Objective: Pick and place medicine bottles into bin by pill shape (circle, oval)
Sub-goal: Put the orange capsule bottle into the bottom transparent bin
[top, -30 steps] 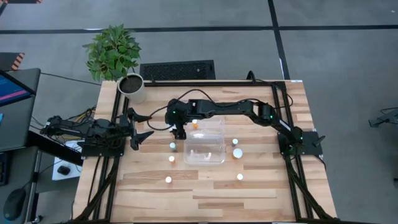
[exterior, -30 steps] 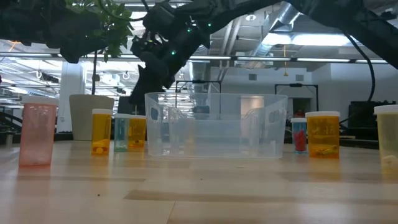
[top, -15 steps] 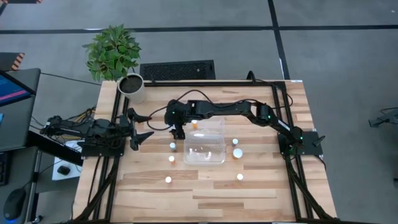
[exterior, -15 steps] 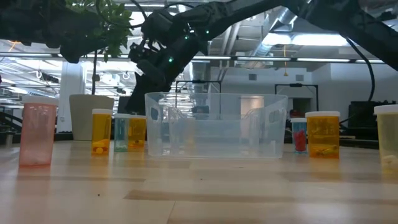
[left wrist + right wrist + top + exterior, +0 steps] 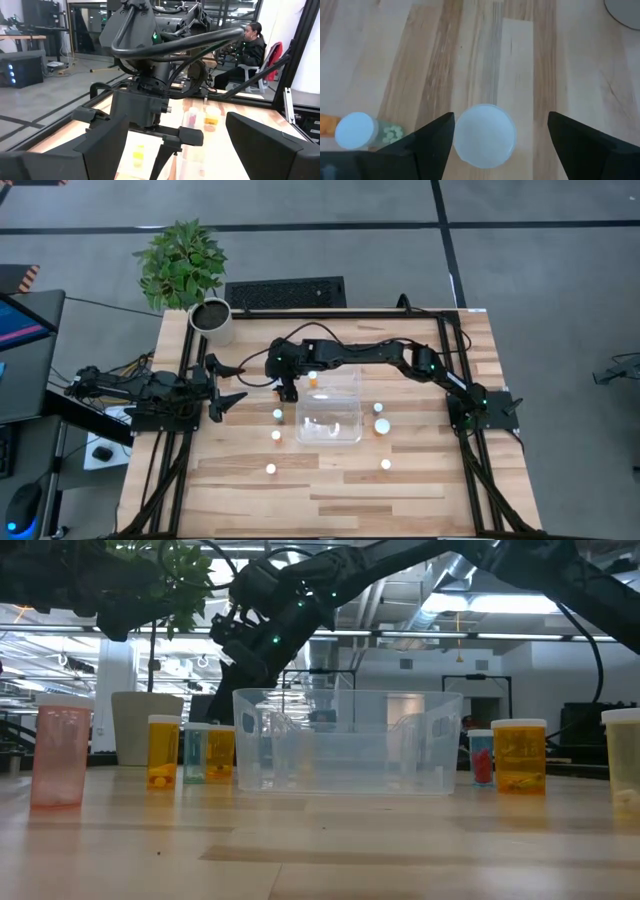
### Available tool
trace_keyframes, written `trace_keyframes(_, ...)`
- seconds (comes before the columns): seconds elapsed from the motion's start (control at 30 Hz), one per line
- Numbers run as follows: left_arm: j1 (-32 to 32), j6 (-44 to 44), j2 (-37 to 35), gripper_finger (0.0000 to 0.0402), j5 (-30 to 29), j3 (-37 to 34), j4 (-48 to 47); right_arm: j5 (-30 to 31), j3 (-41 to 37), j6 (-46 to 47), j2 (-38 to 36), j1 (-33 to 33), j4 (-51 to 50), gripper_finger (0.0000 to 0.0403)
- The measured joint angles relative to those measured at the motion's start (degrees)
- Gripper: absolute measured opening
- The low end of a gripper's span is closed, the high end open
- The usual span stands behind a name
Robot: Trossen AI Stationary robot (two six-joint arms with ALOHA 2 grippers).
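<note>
My right gripper hangs open over the table just left of the clear bin. In the right wrist view its fingers stand on either side of a white-capped bottle without touching it. A second capped bottle stands beside it. More bottles stand upright left of the bin, right of it, and at its far side. My left gripper waits open at the table's left edge.
A white pot with a green plant stands at the far left corner. In the low view the bin stands mid-table with bottles on both sides. A person sits beyond the table.
My right gripper has shifted a little toward the table's far left above the bottles beside the bin. The bottles and the bin have stayed where they were.
</note>
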Motion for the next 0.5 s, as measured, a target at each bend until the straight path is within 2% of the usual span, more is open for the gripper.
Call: trace_keyframes(0.5,0.0,-0.2,0.0,0.033,0.0,0.0,0.0,-0.1,0.0,0.0,0.0,0.8,-0.4,0.0327)
